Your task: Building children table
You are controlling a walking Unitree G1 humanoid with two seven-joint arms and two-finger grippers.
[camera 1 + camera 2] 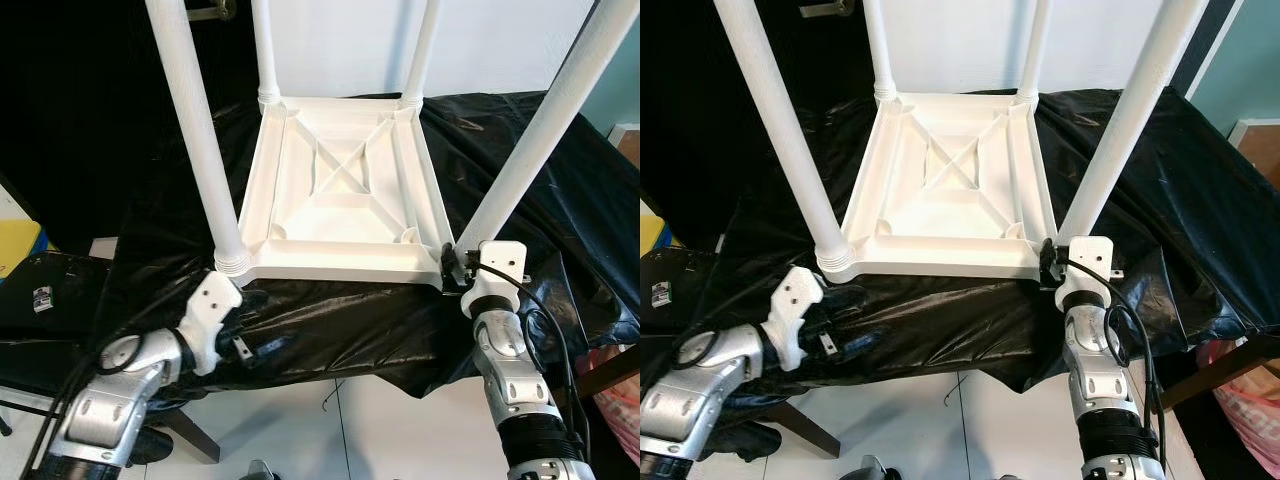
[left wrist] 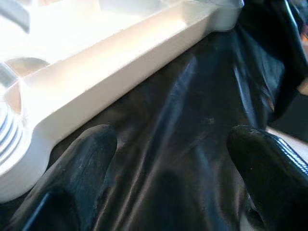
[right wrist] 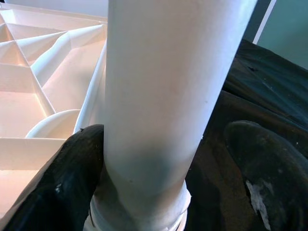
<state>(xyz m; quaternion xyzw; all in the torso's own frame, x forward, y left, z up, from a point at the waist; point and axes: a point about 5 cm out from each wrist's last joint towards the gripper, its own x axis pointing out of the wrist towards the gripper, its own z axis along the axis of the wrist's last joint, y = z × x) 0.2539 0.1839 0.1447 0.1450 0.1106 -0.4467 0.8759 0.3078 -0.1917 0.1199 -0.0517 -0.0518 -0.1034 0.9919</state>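
White plastic children's table (image 1: 345, 200) lies upside down on the black sheet (image 1: 330, 320), four legs up. Your right pincer (image 3: 163, 168) straddles the near right leg (image 1: 530, 150), open; close and twist it home. Left pincer (image 2: 168, 159) hovers open beside the rim

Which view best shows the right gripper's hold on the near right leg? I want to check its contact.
The right wrist view: the leg stands between the fingers, one touching, the other apart. The eye views show the right gripper at the leg's base, fingers mostly hidden.
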